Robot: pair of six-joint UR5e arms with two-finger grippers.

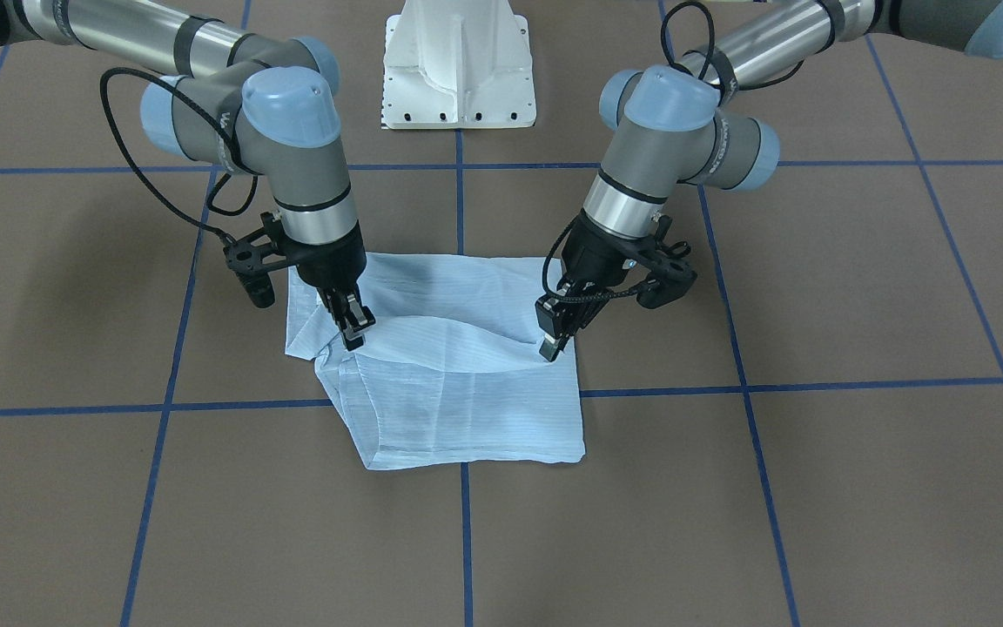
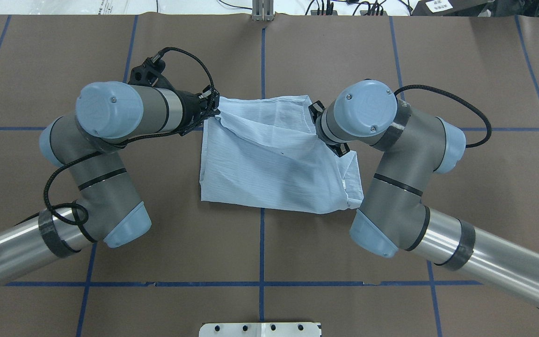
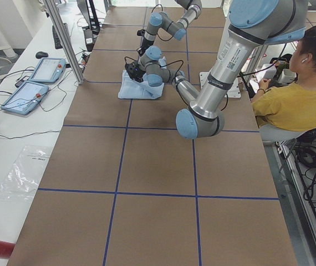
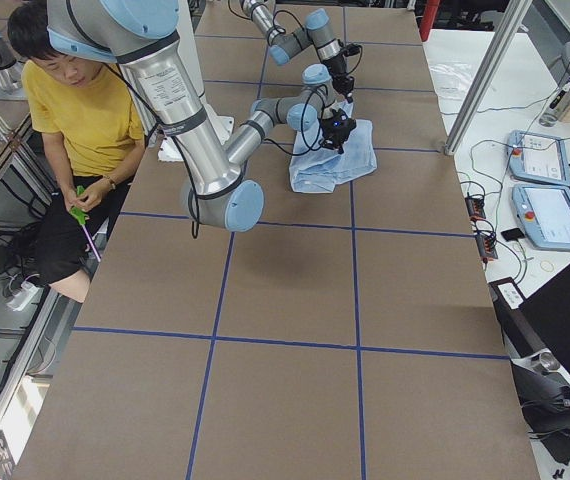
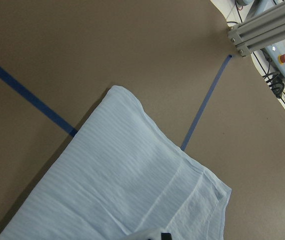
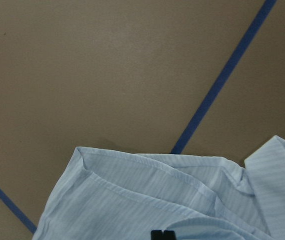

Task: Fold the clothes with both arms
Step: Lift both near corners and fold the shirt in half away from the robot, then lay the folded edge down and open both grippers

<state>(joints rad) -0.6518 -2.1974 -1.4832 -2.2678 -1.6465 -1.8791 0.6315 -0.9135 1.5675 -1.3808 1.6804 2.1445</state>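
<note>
The pale-blue striped shirt [image 1: 458,392] lies folded into a rough rectangle in the middle of the table and also shows in the overhead view [image 2: 269,159]. My left gripper [image 1: 554,345] is shut on the shirt's edge at one side. My right gripper [image 1: 352,335] is shut on the edge at the other side. A raised ridge of cloth runs between them, held a little above the layer beneath. In the overhead view the left gripper [image 2: 213,111] pinches the far left corner; the right gripper is hidden under its wrist. Both wrist views show shirt folds [image 5: 132,190] [image 6: 172,200] on brown table.
The white pedestal base [image 1: 458,70] stands behind the shirt. A person in a yellow shirt [image 4: 85,110] sits at the robot's side of the table. Teach pendants [image 4: 545,190] lie on the far bench. Blue tape lines [image 1: 462,540] mark the brown table.
</note>
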